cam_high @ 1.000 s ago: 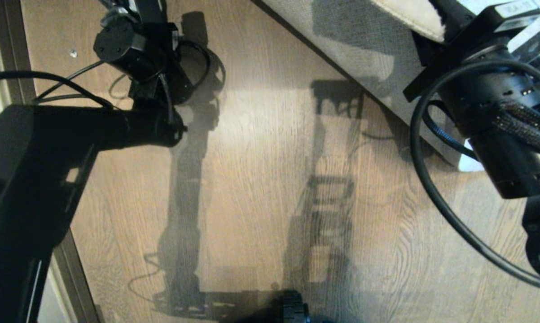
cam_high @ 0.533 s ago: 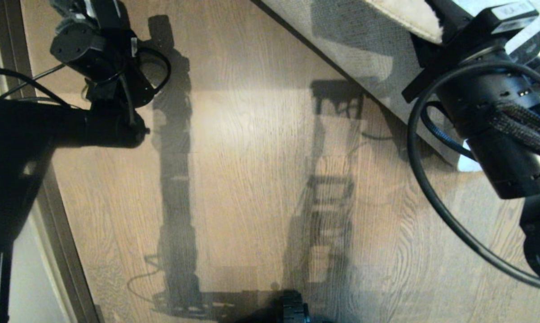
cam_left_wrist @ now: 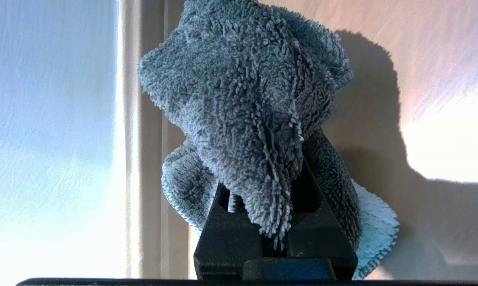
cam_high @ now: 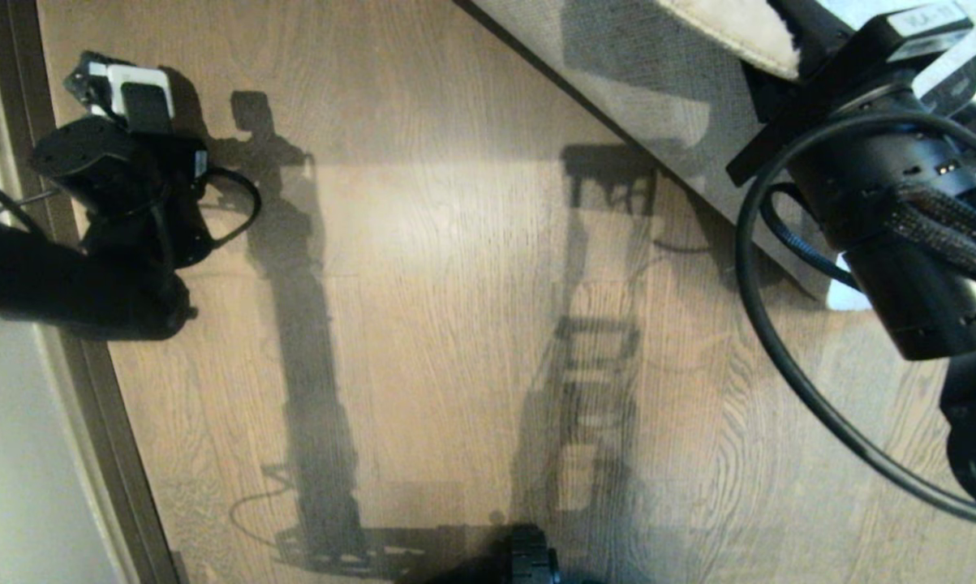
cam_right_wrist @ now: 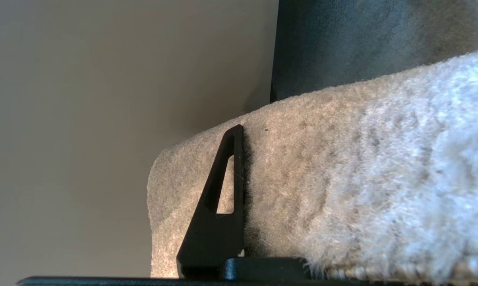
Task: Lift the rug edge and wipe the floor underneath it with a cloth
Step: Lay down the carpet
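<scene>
Brown wood-grain floor point(cam_high: 471, 268) fills the head view, crossed by long arm shadows, with a pale wall and dark baseboard point(cam_high: 90, 381) along the left side. At upper right the rug edge point(cam_high: 731, 28) is lifted off the planks, its grey woven underside showing. The right end effector point(cam_right_wrist: 242, 206) pinches that rug edge; one black finger point(cam_right_wrist: 219, 214) lies against the pile, and the right arm reaches in from the right, bent toward the rug. The left arm extends from the left border, wrist turned up near the baseboard, well apart from the rug. Its left end effector point(cam_left_wrist: 274, 242) is pressed together on the cloth point(cam_left_wrist: 250, 103), a fuzzy grey wad bulging beyond the fingers.
</scene>
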### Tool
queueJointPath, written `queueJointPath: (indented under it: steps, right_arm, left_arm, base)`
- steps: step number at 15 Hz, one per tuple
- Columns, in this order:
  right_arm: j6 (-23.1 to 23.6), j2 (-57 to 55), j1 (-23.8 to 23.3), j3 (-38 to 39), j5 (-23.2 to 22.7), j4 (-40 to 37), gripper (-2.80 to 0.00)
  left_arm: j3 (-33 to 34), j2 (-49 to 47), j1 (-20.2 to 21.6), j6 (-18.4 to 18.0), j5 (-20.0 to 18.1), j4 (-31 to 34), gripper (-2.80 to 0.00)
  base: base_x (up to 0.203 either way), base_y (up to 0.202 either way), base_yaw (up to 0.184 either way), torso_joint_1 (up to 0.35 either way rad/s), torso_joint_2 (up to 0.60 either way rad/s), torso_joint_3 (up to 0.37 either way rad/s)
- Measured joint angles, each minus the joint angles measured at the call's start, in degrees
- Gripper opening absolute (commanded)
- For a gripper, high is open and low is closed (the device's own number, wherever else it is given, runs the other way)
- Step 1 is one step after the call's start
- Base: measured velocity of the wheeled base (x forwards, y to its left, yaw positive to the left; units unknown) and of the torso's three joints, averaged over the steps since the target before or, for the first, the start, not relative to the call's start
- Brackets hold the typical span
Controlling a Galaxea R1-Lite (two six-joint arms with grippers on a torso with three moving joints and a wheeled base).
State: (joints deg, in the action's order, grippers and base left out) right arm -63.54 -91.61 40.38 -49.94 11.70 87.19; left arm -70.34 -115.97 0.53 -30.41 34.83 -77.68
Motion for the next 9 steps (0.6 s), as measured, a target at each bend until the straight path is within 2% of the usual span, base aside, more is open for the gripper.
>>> queueJointPath:
  steps: [3, 9]
  right_arm:
    - [0.89, 0.27, 0.05, 0.34, -0.02, -0.01, -2.8]
    - [0.8, 1.88, 0.05, 1.7, -0.07, -0.15, -2.8]
  left_arm:
    - [14.38, 6.08, 2.65, 3.48, -6.07, -0.37, -2.8]
    - [49.68, 23.23, 4.87, 10.51, -19.64, -0.43, -2.8]
  base:
    - [0.0, 0.0, 0.0, 0.0, 0.0, 0.0]
    - [0.0, 0.0, 0.0, 0.0, 0.0, 0.0]
